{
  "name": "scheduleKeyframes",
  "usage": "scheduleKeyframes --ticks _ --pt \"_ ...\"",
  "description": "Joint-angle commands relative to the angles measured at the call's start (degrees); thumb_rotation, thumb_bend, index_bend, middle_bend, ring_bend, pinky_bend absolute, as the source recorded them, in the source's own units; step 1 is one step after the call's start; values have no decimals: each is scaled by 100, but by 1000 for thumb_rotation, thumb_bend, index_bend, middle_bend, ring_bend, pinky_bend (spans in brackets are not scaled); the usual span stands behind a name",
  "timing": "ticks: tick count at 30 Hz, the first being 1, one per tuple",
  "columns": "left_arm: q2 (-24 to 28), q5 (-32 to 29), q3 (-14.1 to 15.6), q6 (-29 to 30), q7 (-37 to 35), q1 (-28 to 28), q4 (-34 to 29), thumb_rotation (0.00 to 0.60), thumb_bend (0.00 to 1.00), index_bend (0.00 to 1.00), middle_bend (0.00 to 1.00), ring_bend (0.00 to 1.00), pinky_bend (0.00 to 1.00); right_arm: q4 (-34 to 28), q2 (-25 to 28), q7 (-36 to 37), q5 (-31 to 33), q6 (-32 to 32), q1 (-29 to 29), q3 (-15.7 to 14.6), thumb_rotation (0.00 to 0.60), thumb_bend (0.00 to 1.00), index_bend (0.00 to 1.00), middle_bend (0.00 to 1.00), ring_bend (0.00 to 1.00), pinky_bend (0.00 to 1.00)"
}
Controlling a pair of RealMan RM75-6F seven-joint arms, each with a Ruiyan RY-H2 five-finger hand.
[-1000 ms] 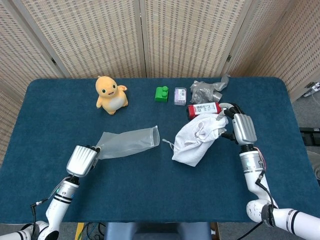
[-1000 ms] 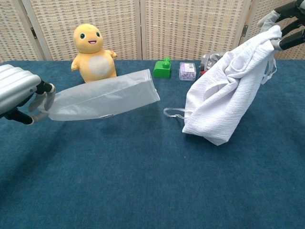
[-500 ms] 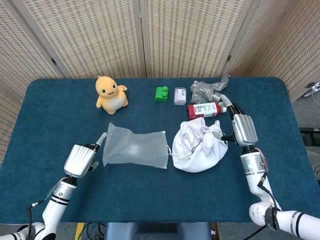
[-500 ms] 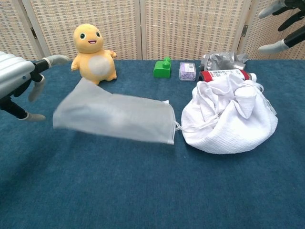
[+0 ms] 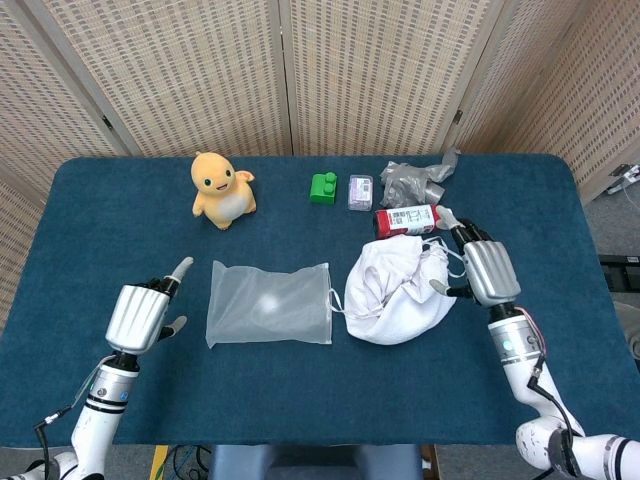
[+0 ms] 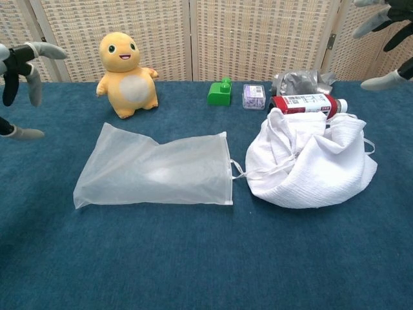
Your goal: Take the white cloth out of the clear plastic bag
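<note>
The left robot hand (image 5: 140,315) hovers over the blue counter (image 5: 300,400) with its fingers (image 6: 29,61) spread apart and nothing in them, just to the left of the clear plastic bag (image 5: 268,304). The right robot hand (image 5: 480,270) is likewise released, its fingers (image 6: 381,26) splayed and empty, beside the right edge of the white cloth (image 5: 395,290). The bag lies flat and empty on the counter, its open mouth pointing toward the cloth. The cloth sits outside the bag in a crumpled heap just to the bag's right, the two nearly touching at the cloth's drawstring. Directly behind the cloth lies a red bottle with a white label (image 6: 303,103) on its side, touching or almost touching the heap. Behind that rests a crumpled grey foil-like wrapper (image 5: 415,178). Farther along the back of the counter stand a small purple box (image 5: 360,191), a green toy brick (image 5: 323,187) and a yellow plush figure (image 5: 221,188).
</note>
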Motion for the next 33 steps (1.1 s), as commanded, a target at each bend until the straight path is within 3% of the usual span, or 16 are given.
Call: scheduleKeyframes --ticks 1,10,22,33 --pt "269 -263 -102 34 160 108 -363 600 38 156 443 538 718 -91 145 -45 -185 110 -126 -146 600 0 38 218 127 283" --pt "1219 -762 -110 78 650 394 -1158 600 91 184 352 408 541 -262 599 142 -656 659 -669 -495 600 0 52 218 127 283" --pt "2030 -417 251 376 145 901 -1155 600 91 208 349 399 525 34 629 527 -1211 1033 -1177 -958 600 0 121 226 127 283" --pt "2197 -48 534 751 -218 1367 -1049 600 90 207 349 395 521 305 676 822 -1526 1204 -1590 -1347 600 0 155 232 127 284"
